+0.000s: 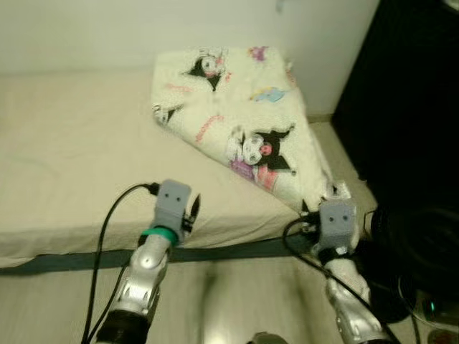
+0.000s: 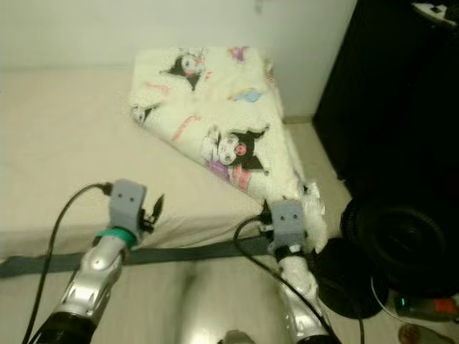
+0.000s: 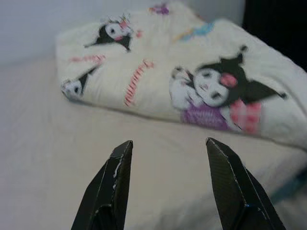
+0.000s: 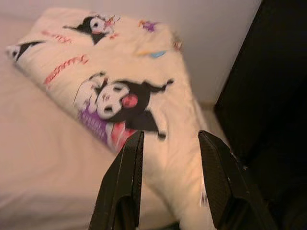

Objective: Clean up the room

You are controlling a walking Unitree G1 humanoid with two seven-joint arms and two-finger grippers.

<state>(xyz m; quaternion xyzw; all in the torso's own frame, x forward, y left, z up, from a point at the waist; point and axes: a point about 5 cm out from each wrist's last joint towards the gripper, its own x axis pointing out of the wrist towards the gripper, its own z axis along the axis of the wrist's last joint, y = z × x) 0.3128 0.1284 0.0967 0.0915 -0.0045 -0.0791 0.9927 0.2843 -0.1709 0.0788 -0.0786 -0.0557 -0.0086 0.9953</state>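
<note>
Left gripper (image 3: 165, 187), fingers spread and empty, hovers over the bare mattress (image 1: 64, 158) near its front edge, well short of the folded cartoon-print blanket (image 1: 237, 118). The blanket lies on the mattress's far right corner against the wall, one end trailing down over the mattress's right front edge. Right gripper (image 4: 168, 184), fingers likewise parted with nothing between them, sits at that front corner, just beside the blanket's hanging end. A dark cabinet (image 1: 409, 107) stands right of the mattress.
</note>
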